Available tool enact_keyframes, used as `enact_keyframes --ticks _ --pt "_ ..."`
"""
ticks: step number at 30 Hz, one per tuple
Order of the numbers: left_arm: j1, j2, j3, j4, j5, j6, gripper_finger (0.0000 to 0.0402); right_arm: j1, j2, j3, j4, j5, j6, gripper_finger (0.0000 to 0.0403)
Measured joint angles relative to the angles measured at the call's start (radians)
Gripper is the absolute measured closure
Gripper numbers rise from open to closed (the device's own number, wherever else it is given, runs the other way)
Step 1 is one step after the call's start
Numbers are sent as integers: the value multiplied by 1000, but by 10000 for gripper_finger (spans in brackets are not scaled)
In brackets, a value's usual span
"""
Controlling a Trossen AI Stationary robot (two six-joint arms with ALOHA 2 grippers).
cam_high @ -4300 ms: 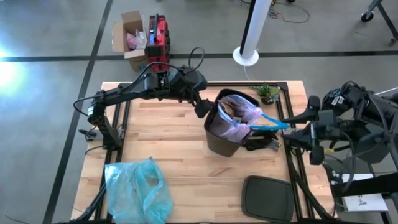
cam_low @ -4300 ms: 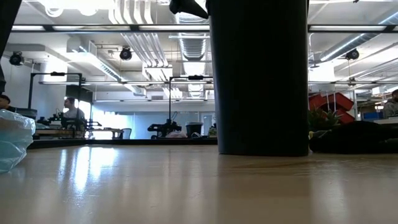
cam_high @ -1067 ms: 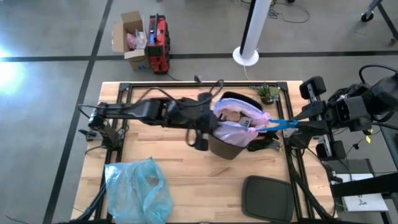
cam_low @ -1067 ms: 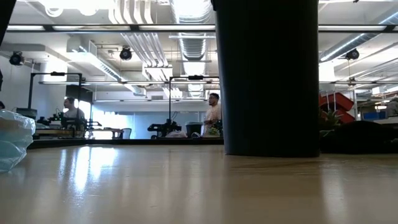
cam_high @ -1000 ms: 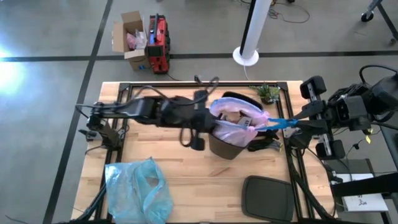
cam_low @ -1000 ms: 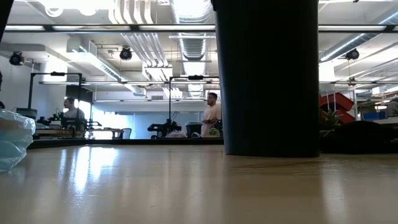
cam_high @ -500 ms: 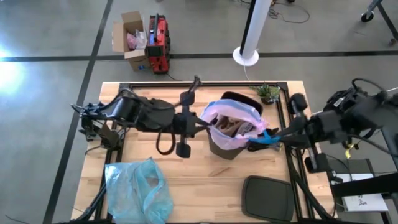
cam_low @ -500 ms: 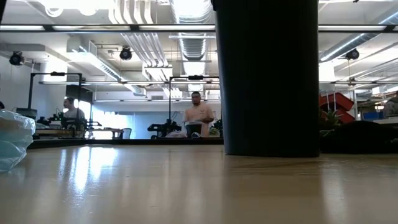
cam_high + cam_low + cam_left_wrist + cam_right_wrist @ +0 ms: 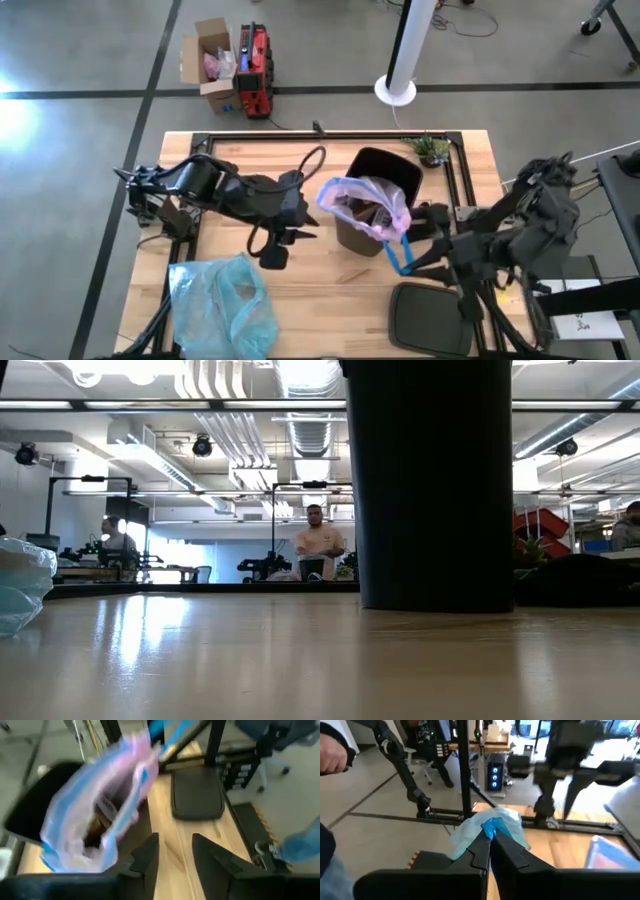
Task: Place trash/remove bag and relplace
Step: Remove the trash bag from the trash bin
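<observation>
Trash (image 9: 362, 208) inside bag (image 9: 365, 205); bag partly lifted from bin (image 9: 378, 172). Right gripper (image 9: 489, 836) jaws pinching blue drawstring (image 9: 398, 255). Left gripper (image 9: 172, 852) jaws spread, empty, beside bag. Remaining: full removal, replacement liner.

Lavender-pink bag (image 9: 372, 196), black bin (image 9: 385, 172)

table (image 9: 300, 290) pale wood, smooth w/ sheen; bag (image 9: 345, 192) thin translucent plastic; bin (image 9: 385, 165) matt black.

Grey concrete floor (image 9: 80, 150) around the table; white pillar (image 9: 407, 45) behind.
</observation>
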Motion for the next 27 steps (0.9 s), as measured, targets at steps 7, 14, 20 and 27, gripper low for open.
enact_keyframes --ticks 7,14,20,27 --pt "84 -8 1 101 -377 -49 262 18 37 0 6 -23 67 403" --pt "286 63 1 98 -16 -216 262 58 53 0 25 -12 101 403" --pt "298 114 0 54 8 -130 265 102 54 0 63 43 101 403" --pt "295 128 0 -61 64 -109 270 154 53 1 66 117 100 403"
